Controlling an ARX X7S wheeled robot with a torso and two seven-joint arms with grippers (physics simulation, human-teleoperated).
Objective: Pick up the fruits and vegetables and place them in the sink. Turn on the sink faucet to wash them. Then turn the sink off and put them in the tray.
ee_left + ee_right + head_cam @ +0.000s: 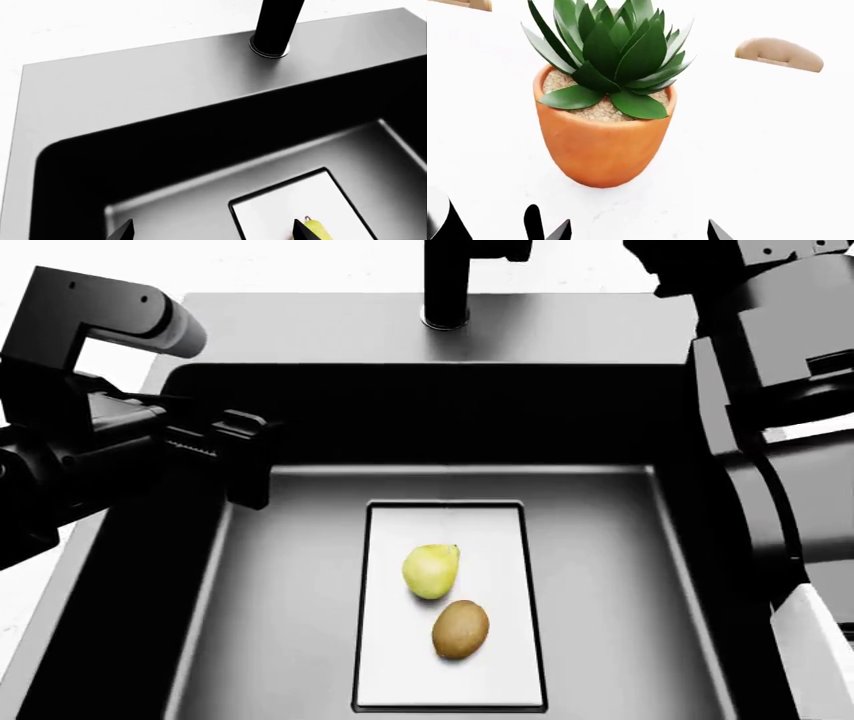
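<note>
Pear and kiwi lie close together on the sink's drain plate. My left end effector and right end effector hang released, empty; reaching for the faucet, I could knock the plant pot.

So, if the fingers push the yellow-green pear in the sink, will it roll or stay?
The pear looks rounded and smooth, so it would probably roll or slide on the flat pale drain plate. It lies close to the brown fruit, which a push would likely nudge too. It seems rigid, so a grasp might slip off rather than dent it.
</note>
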